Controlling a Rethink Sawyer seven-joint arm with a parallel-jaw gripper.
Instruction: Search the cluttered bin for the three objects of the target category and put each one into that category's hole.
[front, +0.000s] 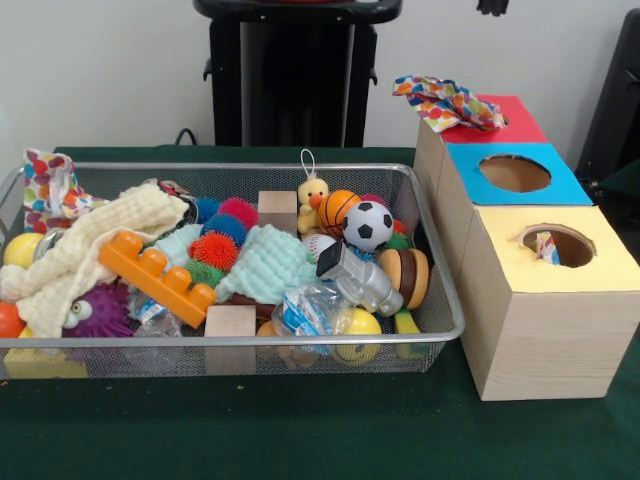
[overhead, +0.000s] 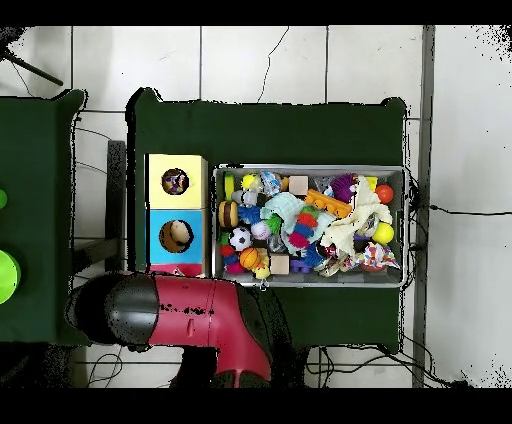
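Note:
The wire mesh bin (front: 440, 330) is full of toys; it also shows in the overhead view (overhead: 402, 228). One polka-dot fabric piece (front: 48, 188) hangs over the bin's far left corner, seen from above (overhead: 374, 259) too. A second polka-dot piece (front: 446, 102) lies on top of the red box. A scrap of a third (front: 546, 246) shows inside the yellow-surrounded hole (front: 572, 232), which is on the nearest wood-grain box (overhead: 177, 181). Only the gripper's dark tip (front: 492, 6) shows at the top edge, above the red box and clear of everything.
The bin holds a cream waffle cloth (front: 75, 255), a mint waffle cloth (front: 265, 262), an orange brick (front: 155, 275), a soccer ball (front: 368, 225), a toy duck (front: 312, 198) and wooden blocks. The blue-surrounded hole (front: 514, 173) is behind the yellow one. The red arm (overhead: 190, 312) covers the red box from above.

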